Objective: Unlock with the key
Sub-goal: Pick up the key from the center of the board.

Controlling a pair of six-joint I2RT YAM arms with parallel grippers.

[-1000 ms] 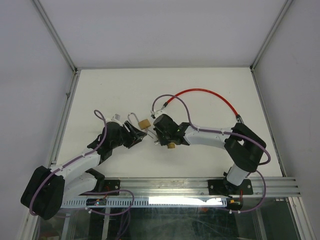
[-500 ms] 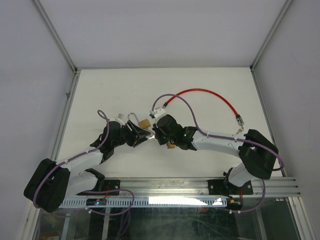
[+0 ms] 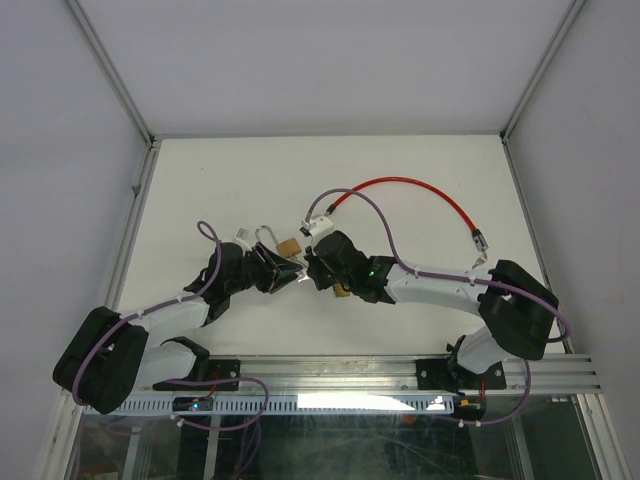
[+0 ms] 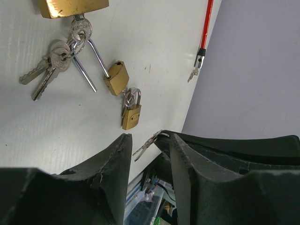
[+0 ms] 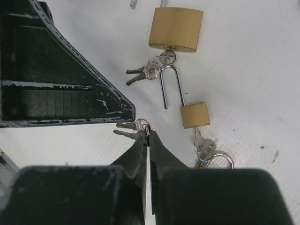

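Three padlocks (image 4: 116,77) on white table (image 3: 400,160)

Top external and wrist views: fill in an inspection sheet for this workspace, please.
Surface: white table, small specks only.
Job's things: large padlock with a key in it; long-shackle padlock; small padlock; all lying flat.
Clutter: nothing seen.
Grippers: right gripper shut on key; left gripper open, jaws either side of that key.
Cables: red cable arcs across the table; purple wiring on both arms.
Surroundings: grey walls, aluminium frame.
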